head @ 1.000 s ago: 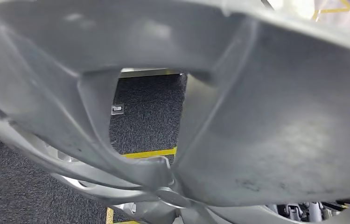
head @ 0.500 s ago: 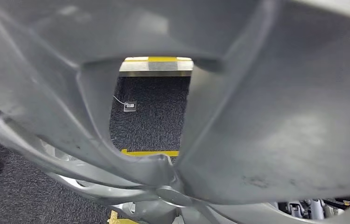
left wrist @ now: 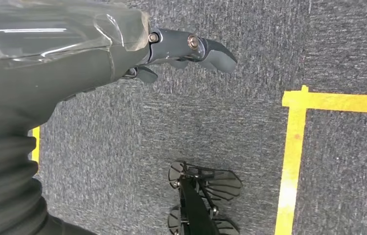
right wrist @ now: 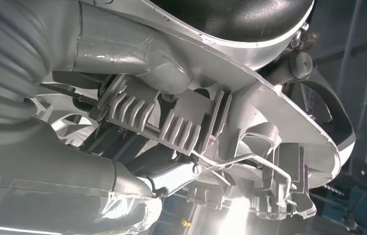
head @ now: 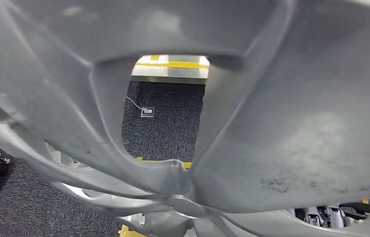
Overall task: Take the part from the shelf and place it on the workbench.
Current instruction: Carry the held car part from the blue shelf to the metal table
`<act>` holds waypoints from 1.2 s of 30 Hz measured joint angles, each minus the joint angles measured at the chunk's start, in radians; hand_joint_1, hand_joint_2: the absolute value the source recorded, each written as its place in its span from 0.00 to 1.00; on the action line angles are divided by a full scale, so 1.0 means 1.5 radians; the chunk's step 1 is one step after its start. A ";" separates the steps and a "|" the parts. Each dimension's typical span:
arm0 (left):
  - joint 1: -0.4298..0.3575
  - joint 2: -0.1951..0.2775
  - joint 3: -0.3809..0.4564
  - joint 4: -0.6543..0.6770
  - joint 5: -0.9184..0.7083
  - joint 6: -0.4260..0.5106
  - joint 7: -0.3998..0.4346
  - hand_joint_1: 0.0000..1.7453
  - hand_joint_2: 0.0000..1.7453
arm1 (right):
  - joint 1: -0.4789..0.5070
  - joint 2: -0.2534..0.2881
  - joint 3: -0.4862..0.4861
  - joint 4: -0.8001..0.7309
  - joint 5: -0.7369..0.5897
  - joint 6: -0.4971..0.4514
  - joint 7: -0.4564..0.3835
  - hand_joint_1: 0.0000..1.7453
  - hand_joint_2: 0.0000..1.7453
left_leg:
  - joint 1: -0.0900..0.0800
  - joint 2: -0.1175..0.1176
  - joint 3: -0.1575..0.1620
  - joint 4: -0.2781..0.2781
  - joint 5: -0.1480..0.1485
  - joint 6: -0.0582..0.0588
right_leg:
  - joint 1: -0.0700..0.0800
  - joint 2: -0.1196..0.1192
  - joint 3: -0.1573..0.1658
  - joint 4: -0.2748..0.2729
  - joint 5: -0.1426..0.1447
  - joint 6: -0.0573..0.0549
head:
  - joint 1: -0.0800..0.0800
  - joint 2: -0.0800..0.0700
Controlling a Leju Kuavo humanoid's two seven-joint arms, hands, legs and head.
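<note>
Dark grey speckled carpet [head: 166, 126] covers the floor, marked with yellow tape lines [left wrist: 291, 147], and a small pale tag with a thin wire [head: 147, 112] lies on it. Seen from the head camera, the part [head: 291, 123], a large matt grey moulded piece with broad curved ribs and a window-like opening, sits very close to the lens and hides most of the scene; the carpet and a strip of yellow-edged pale flooring [head: 173, 66] are visible through that opening. Scuff marks and dark specks show on its lower right surface. From the right wrist camera the part [right wrist: 250, 112] appears as a silver-grey housing with finned brackets, a bent wire rod and a glossy dark curved surface along one edge, pressed directly against the right hand [right wrist: 98, 166]; the hand holds the part from beneath, with its taped cover and thumb against the underside. The left hand [left wrist: 137, 54] hangs above the carpet, holding nothing, its dark fingers [left wrist: 211, 51] extended and slightly apart. A black finned object [left wrist: 201, 196] rests on the carpet near the left hand, close beside a yellow tape corner.
</note>
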 joint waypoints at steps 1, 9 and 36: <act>0.000 0.000 0.000 0.000 0.000 0.001 0.000 0.00 1.00 | 0.000 0.000 -0.001 0.000 0.002 0.000 0.000 1.00 1.00 | -0.001 -0.001 -0.001 0.001 -0.002 -0.003 | 0.002 0.001 0.002 -0.005 0.001 -0.007 | 0.000 0.000; 0.000 0.002 0.000 0.000 -0.001 0.005 -0.001 0.00 1.00 | 0.000 0.001 -0.012 -0.002 0.019 0.000 -0.003 1.00 1.00 | 0.007 0.022 -0.105 0.188 -0.074 -0.028 | 0.002 -0.001 0.031 -0.009 -0.021 -0.036 | -0.006 0.000; -0.003 0.001 0.000 0.000 -0.008 0.002 0.002 0.00 1.00 | -0.008 0.002 -0.020 -0.006 0.032 0.007 -0.010 1.00 1.00 | 0.005 0.017 0.060 0.054 -0.074 -0.015 | -0.006 0.002 -0.012 -0.002 0.015 -0.025 | -0.002 0.000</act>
